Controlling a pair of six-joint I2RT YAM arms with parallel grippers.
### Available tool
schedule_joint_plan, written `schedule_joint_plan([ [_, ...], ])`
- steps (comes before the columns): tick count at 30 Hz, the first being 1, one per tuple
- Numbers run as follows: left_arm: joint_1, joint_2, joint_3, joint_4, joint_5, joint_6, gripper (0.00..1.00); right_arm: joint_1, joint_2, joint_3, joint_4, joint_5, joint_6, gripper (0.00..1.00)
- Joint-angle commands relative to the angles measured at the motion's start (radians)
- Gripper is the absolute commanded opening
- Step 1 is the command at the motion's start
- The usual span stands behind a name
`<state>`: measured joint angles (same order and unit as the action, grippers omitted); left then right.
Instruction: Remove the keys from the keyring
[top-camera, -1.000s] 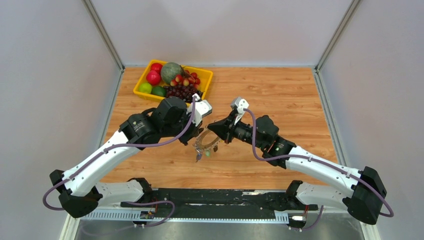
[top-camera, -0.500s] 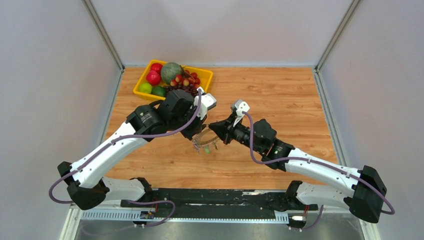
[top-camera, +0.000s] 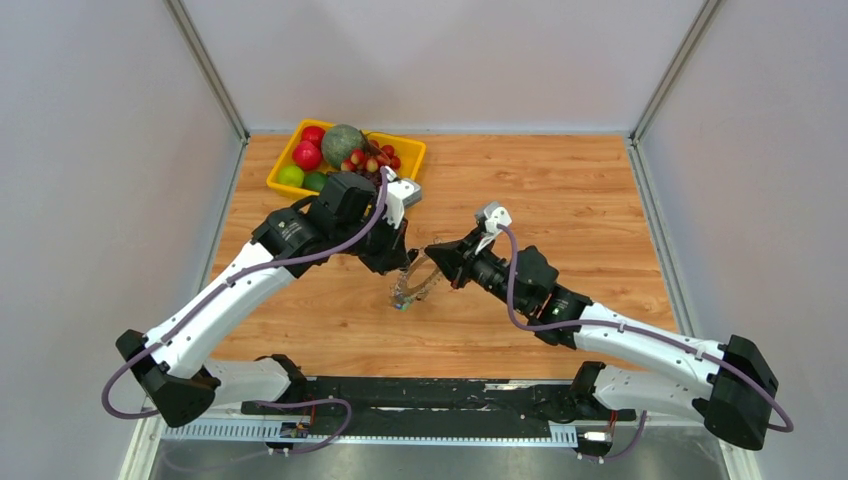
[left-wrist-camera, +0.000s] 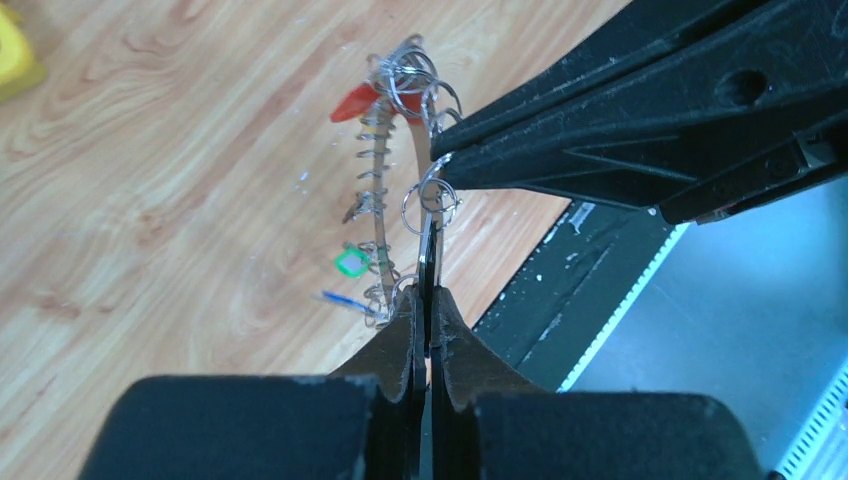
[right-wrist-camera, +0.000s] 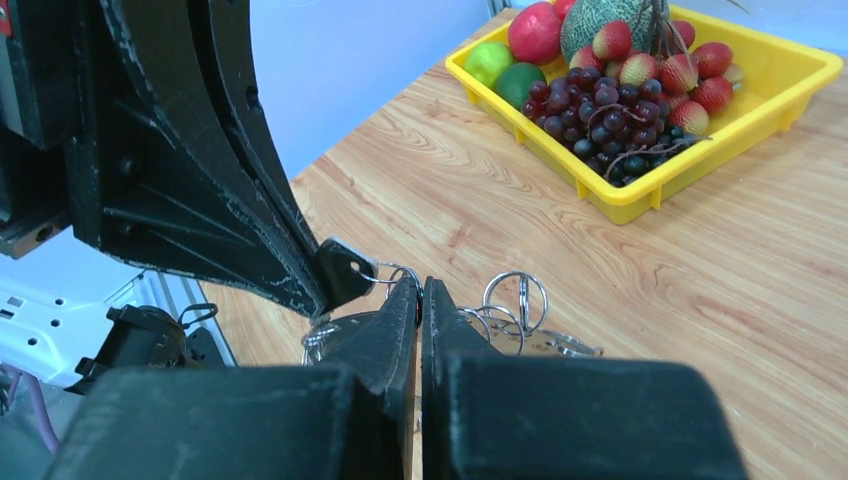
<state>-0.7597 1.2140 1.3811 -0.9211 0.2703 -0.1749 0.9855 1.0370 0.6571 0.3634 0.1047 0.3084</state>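
Note:
The keyring (top-camera: 414, 283) hangs tilted above the table between my two grippers. In the left wrist view it shows edge-on as a metal band (left-wrist-camera: 381, 225) strung with several small rings and the keys, whose red (left-wrist-camera: 354, 101), green (left-wrist-camera: 350, 262) and blue (left-wrist-camera: 344, 300) heads show. My left gripper (left-wrist-camera: 428, 300) is shut on a black key (right-wrist-camera: 345, 270) joined to a small ring (left-wrist-camera: 430, 195). My right gripper (right-wrist-camera: 420, 292) is shut on the keyring's edge. The two grippers' tips nearly touch in the top view: left (top-camera: 405, 263), right (top-camera: 432, 253).
A yellow fruit tray (top-camera: 281, 165) with apples, limes, grapes and a melon stands at the back left; it also shows in the right wrist view (right-wrist-camera: 640, 200). The black rail and the table's near edge (left-wrist-camera: 560, 290) lie just beyond the keyring.
My left wrist has swung back toward the tray and turned. My right gripper has shifted slightly right. The keyring stays held between them, now more tilted.

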Motion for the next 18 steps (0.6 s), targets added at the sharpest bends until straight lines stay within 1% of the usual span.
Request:
schedule_joint_plan([
  [1, 0.006, -0.049, -0.041, 0.078, 0.142, -0.042, 0.00, -0.018, -0.033, 0.000, 0.002, 0.101, 0.053, 0.00],
  [6, 0.001, -0.090, -0.110, 0.110, 0.143, 0.061, 0.00, -0.032, -0.035, 0.036, -0.034, 0.050, 0.091, 0.00],
  [8, -0.009, -0.110, -0.125, 0.113, 0.122, 0.108, 0.00, -0.041, -0.021, 0.058, -0.054, 0.020, 0.106, 0.00],
  [14, -0.052, -0.106, -0.115, 0.081, 0.036, 0.213, 0.00, -0.047, 0.031, 0.138, -0.105, -0.072, 0.164, 0.00],
  [18, -0.080, -0.100, -0.109, 0.079, -0.012, 0.253, 0.00, -0.048, 0.061, 0.185, -0.138, -0.135, 0.195, 0.00],
])
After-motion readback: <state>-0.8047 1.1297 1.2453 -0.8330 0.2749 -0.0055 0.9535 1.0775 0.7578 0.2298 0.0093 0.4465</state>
